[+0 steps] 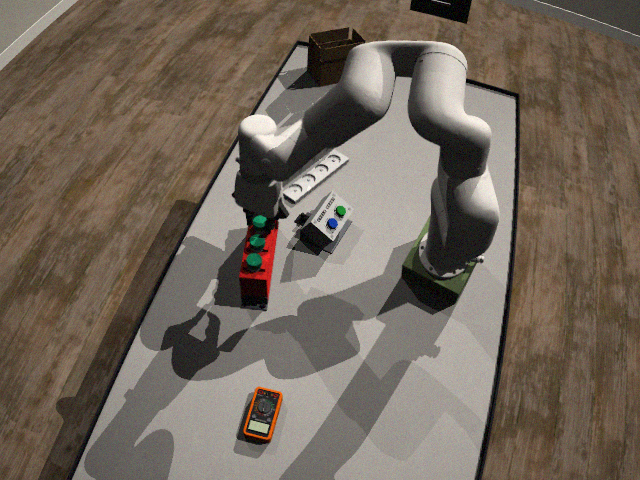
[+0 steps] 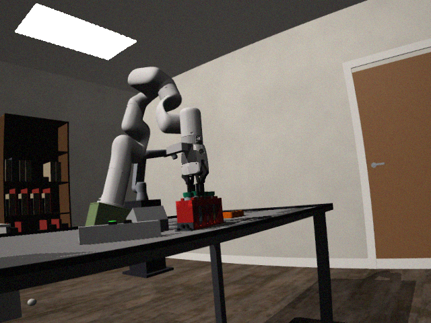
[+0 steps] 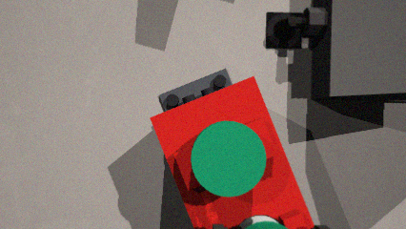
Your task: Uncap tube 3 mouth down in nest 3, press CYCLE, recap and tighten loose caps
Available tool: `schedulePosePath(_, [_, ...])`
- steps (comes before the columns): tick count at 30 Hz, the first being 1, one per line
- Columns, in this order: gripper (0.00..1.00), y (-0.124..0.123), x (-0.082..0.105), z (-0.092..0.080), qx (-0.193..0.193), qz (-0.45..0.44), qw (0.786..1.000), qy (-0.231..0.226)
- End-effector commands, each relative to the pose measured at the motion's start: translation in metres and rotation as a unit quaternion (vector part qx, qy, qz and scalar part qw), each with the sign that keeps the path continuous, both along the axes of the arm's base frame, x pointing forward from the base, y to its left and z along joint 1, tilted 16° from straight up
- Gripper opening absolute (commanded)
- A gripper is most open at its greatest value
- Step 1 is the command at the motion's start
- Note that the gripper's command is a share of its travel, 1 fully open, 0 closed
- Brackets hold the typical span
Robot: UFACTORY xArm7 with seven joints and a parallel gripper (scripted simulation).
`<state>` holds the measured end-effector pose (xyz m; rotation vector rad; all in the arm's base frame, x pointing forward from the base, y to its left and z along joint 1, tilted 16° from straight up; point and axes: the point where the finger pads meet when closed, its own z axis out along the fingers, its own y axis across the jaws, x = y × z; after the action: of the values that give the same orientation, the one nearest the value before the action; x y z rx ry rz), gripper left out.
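The red decapping station (image 1: pixel 256 263) stands on the grey table with green caps on its tubes; three caps (image 1: pixel 256 241) show in the overhead view. My gripper (image 1: pixel 261 212) points straight down over the station's far end. In the wrist view one green cap (image 3: pixel 228 158) is in full view, and another cap (image 3: pixel 262 223) sits at the bottom edge between my dark fingertips. The fingers stand slightly apart around that cap, not clamped. The side view shows the fingers (image 2: pixel 194 188) down at cap height. The white cap tray (image 1: pixel 315 175) has empty nests, and no lamp glows on it.
The key housing (image 1: pixel 326 222) with the blue key (image 1: pixel 331 223) and green key (image 1: pixel 340 210) stands right of the station. A small black part (image 1: pixel 301 219) lies beside it. An orange multimeter (image 1: pixel 262 413) lies near the front, a cardboard box (image 1: pixel 333 51) at the back.
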<state>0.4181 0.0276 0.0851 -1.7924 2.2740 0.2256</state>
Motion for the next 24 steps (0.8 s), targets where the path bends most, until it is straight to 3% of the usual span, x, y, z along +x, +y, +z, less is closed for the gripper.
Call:
schedulePosePath(1, [0.46,-0.0009,0.0019,0.0023,0.000,-0.001,1.000,-0.003])
schedulePosePath(8, [0.46,-0.0012,0.0018,0.0033,-0.011,0.114,0.993,-0.035])
schedulePosePath(14, [0.46,-0.0012,0.0018,0.0033,-0.022,0.227,0.971,-0.066])
schedulePosePath(16, [0.46,-0.0012,0.0018,0.0033,-0.022,0.227,0.971,-0.066])
schedulePosePath(24, [0.46,-0.0012,0.0018,0.0033,-0.036,0.373,0.921,-0.106])
